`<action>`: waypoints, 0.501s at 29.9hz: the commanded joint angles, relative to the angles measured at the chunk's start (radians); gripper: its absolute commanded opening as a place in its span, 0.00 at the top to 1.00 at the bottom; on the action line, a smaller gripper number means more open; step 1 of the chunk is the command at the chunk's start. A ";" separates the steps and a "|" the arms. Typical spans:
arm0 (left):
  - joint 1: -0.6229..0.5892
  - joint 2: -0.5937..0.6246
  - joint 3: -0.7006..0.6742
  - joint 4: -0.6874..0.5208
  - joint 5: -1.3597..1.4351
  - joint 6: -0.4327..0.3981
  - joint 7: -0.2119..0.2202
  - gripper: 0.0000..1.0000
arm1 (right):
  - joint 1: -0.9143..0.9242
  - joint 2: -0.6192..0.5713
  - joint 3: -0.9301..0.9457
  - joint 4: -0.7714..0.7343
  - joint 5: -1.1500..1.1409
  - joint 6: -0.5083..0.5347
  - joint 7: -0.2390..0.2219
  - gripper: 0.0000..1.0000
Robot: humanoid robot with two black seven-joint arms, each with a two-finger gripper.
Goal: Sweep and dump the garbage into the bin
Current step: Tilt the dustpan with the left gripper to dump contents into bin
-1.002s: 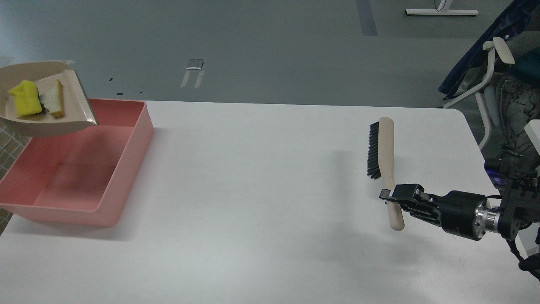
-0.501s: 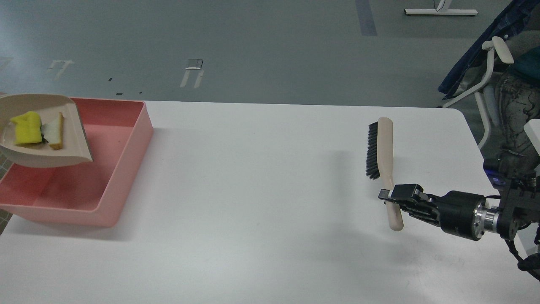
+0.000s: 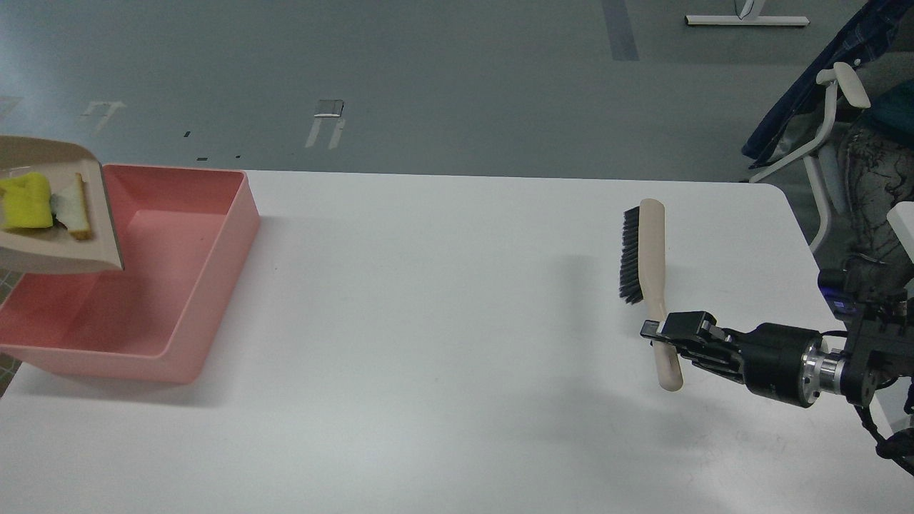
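Observation:
A beige dustpan hangs at the left edge over the pink bin, its lip pointing down and right. In it lie the yellow sponge piece and the white bread slice. The bin looks empty. My left gripper is out of view past the left edge. My right gripper is shut on the handle of a beige brush with black bristles, held over the right part of the white table.
A chair with white armrests and dark cloth stands beyond the table's right corner. The grey floor lies past the table's far edge.
The dustpan with both scraps came down over the bin, then shifted left, partly out of view. The right arm and brush stayed still.

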 commanded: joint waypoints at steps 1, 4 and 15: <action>-0.010 0.016 0.000 -0.010 0.033 0.000 0.000 1.00 | 0.001 0.000 0.000 0.000 0.000 0.000 0.000 1.00; -0.020 0.023 0.000 -0.014 0.035 0.000 0.000 1.00 | 0.000 0.000 0.000 0.000 0.000 0.000 0.000 1.00; -0.023 0.063 -0.001 -0.103 0.118 0.000 0.000 1.00 | 0.001 0.000 0.000 0.000 0.000 0.000 0.000 1.00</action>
